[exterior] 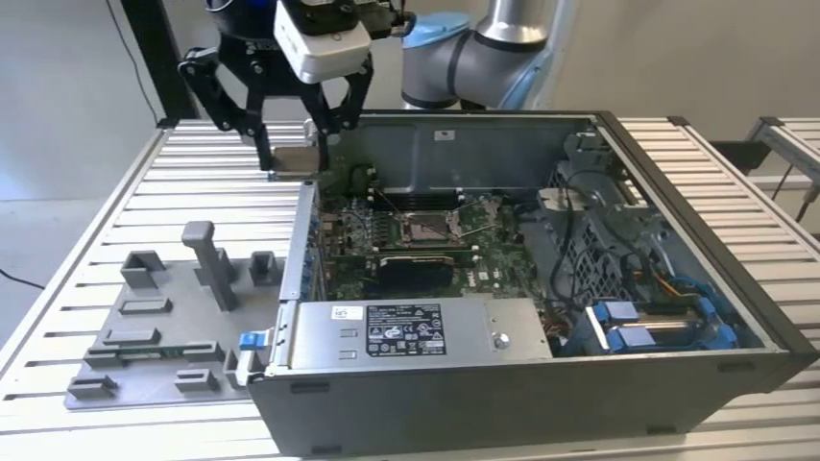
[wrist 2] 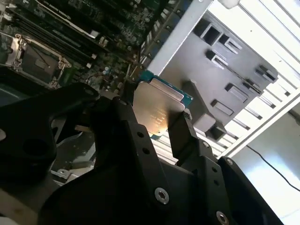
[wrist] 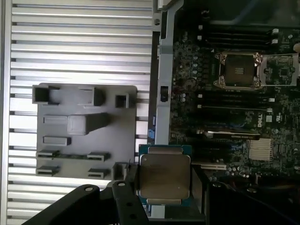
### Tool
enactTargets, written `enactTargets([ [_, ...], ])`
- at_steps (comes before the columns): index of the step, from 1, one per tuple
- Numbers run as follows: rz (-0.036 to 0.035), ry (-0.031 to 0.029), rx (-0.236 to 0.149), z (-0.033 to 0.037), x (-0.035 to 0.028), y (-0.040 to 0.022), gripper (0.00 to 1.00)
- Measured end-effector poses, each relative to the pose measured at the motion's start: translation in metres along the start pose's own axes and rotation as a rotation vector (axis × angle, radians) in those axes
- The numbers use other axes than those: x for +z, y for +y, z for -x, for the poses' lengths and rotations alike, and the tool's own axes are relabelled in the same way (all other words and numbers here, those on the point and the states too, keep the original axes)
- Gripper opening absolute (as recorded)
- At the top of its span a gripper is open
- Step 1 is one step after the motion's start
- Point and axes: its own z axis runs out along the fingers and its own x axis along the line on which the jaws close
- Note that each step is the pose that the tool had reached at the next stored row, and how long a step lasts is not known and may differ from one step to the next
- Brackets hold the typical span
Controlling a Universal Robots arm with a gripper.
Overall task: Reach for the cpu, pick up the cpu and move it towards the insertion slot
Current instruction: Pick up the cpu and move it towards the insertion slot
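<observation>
Above the case's edge, the black end effector [wrist: 164,187] pinches the small silver-faced square cpu [wrist: 164,176] (lifted, apparently), well apart from the metal-framed insertion slot [wrist: 236,70].

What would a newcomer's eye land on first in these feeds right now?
First the cpu, clamped in the pincer and held in the air, its silver face showing in both wrist views. Next the open computer case with its green board, where the insertion slot sits bare. The grey fixture plate lies on the slatted table at the exterior view's left.
</observation>
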Motion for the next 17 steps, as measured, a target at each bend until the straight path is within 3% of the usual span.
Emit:
enactTargets([
  [12, 0.0004, 0.0168, 0.001, 0.0547, -0.0009, -0.0013, 0.0],
  [17, 0.0004, 0.0208, 0.001, 0.0773, -0.0012, -0.0018, 0.0],
])
